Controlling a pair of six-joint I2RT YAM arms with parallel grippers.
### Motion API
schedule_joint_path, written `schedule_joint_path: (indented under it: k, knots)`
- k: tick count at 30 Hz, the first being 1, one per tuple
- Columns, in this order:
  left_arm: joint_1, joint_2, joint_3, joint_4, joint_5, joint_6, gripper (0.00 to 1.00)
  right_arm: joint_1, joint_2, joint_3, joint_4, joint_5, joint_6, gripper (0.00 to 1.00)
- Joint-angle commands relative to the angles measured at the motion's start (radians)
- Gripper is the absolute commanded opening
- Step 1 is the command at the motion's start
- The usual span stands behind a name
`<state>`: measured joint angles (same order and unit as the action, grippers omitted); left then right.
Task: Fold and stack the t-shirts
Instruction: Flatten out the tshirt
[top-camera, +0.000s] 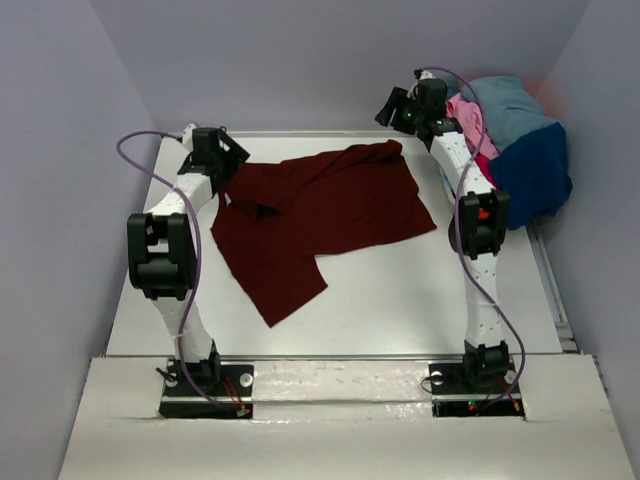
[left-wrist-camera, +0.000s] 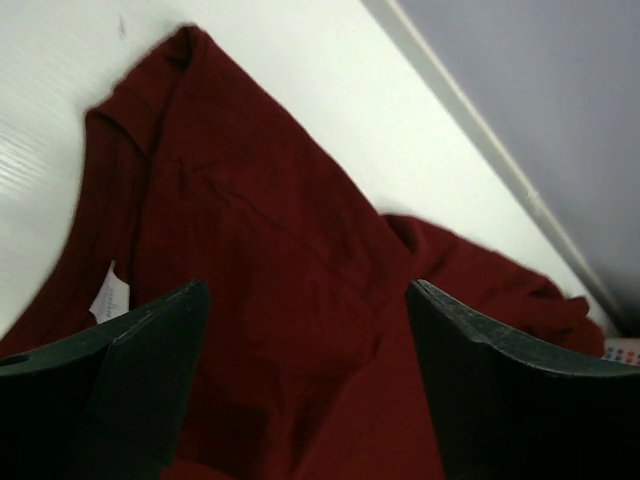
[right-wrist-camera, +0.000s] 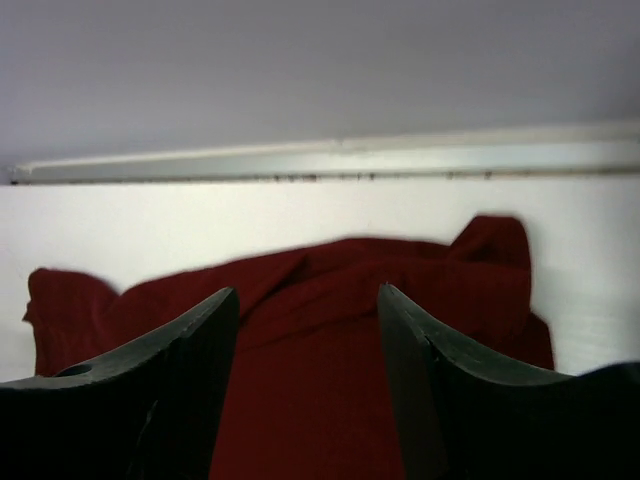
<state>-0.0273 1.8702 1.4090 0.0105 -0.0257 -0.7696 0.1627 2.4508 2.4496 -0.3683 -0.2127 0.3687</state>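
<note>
One shirt out of five is actually on the go here, and it's nowhere near folded. The dark maroon t-shirt (top-camera: 320, 225) lies opened out on the bench (top-camera: 400, 300), up toward the far edge and roughly mid-width. It's crooked and rumpled, with one flap trailing toward the near-left side and a bunched sleeve by the far-left part. No clean fold anywhere that I can see.

The other four are heaped at the far right corner, hanging off the right edge: the pink t-shirt (top-camera: 468, 118), the light teal-blue t-shirt (top-camera: 510, 105) on top, the navy blue t-shirt (top-camera: 540, 170), and a sliver of the bright red t-shirt (top-camera: 484, 165) poking out underneath. That's a dump pile, not a folded stack.

The left pincer (left-wrist-camera: 305, 295) hangs over the shirt's left end with its jaws spread and nothing between them, just maroon cloth and a little white label (left-wrist-camera: 108, 295) below. The right pincer (right-wrist-camera: 308, 300) sits over the far-right corner of the shirt, jaws also apart and empty.

So my read: basically step one. Flatten this one, fold it, then four more to go.
</note>
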Motion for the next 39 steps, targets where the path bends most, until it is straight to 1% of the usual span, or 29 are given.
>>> schedule_joint_path:
  k: [1, 2, 3, 4, 5, 6, 7, 8, 9, 11, 12, 13, 15, 16, 17, 20, 22, 26, 28, 31, 35, 37, 39]
  knots:
    - [-0.048, 0.0, 0.122, 0.031, 0.065, 0.108, 0.88, 0.014, -0.001, -0.107, 0.062, -0.099, 0.177, 0.62]
    - [-0.06, 0.021, 0.14, 0.028, 0.082, 0.131, 0.87, 0.014, -0.004, -0.124, 0.063, -0.081, 0.188, 0.62]
    - [-0.071, 0.032, 0.175, 0.002, 0.102, 0.165, 0.87, 0.027, 0.007, -0.101, 0.045, -0.033, 0.188, 0.61]
    - [-0.071, 0.041, 0.192, -0.013, 0.112, 0.176, 0.87, 0.028, 0.023, -0.077, -0.005, -0.019, 0.193, 0.6]
    - [-0.082, 0.052, 0.208, -0.077, 0.113, 0.184, 0.87, 0.028, 0.058, -0.052, -0.027, -0.013, 0.22, 0.59]
    - [-0.082, 0.049, 0.212, -0.101, 0.109, 0.184, 0.87, 0.028, 0.069, -0.031, -0.041, -0.013, 0.239, 0.58]
    - [-0.082, 0.044, 0.2, -0.115, 0.107, 0.175, 0.87, 0.028, 0.074, -0.044, -0.037, -0.017, 0.263, 0.57]
    - [-0.091, 0.035, 0.182, -0.118, 0.109, 0.158, 0.87, 0.028, 0.071, -0.069, 0.01, -0.028, 0.295, 0.57]
    - [-0.1, 0.008, 0.138, -0.112, 0.109, 0.13, 0.87, 0.028, 0.059, -0.134, 0.102, -0.055, 0.358, 0.57]
    - [-0.109, -0.034, 0.093, -0.101, 0.11, 0.099, 0.87, 0.038, 0.053, -0.181, 0.187, -0.066, 0.424, 0.57]
    - [-0.109, -0.046, 0.059, -0.115, 0.107, 0.078, 0.87, 0.049, 0.072, -0.175, 0.199, -0.051, 0.462, 0.57]
    - [-0.109, -0.057, 0.042, -0.118, 0.109, 0.032, 0.87, 0.049, 0.092, -0.103, 0.16, -0.034, 0.466, 0.57]
    - [-0.118, -0.089, 0.004, -0.119, 0.116, -0.019, 0.86, 0.063, 0.141, -0.006, 0.093, 0.005, 0.458, 0.56]
    - [-0.129, -0.097, -0.03, -0.118, 0.115, -0.039, 0.85, 0.063, 0.178, 0.029, 0.065, 0.034, 0.458, 0.56]
    - [-0.129, -0.108, -0.044, -0.125, 0.115, -0.089, 0.85, 0.063, 0.186, 0.044, 0.049, 0.042, 0.461, 0.55]
    - [-0.129, -0.14, -0.106, -0.121, 0.112, -0.169, 0.83, 0.063, 0.154, -0.012, 0.062, 0.113, 0.446, 0.55]
    - [-0.14, -0.164, -0.146, -0.139, 0.084, -0.235, 0.83, 0.063, 0.131, -0.06, 0.055, 0.153, 0.412, 0.55]
    - [-0.14, -0.229, -0.195, -0.193, 0.056, -0.312, 0.84, 0.063, 0.125, -0.066, 0.011, 0.205, 0.365, 0.57]
    - [-0.161, -0.269, -0.229, -0.198, 0.052, -0.345, 0.84, 0.063, 0.125, -0.069, 0.006, 0.24, 0.354, 0.58]
    - [-0.192, -0.302, -0.267, -0.211, -0.017, -0.424, 0.84, 0.063, 0.129, -0.067, 0.006, 0.268, 0.342, 0.58]
    - [-0.212, -0.319, -0.34, -0.159, -0.011, -0.474, 0.83, 0.063, 0.129, -0.063, 0.014, 0.288, 0.308, 0.58]
    - [-0.212, -0.316, -0.355, -0.123, -0.043, -0.496, 0.82, 0.063, 0.119, -0.064, 0.015, 0.299, 0.283, 0.58]
    - [-0.212, -0.289, -0.352, -0.121, -0.068, -0.508, 0.82, 0.063, 0.111, -0.069, 0.017, 0.303, 0.27, 0.58]
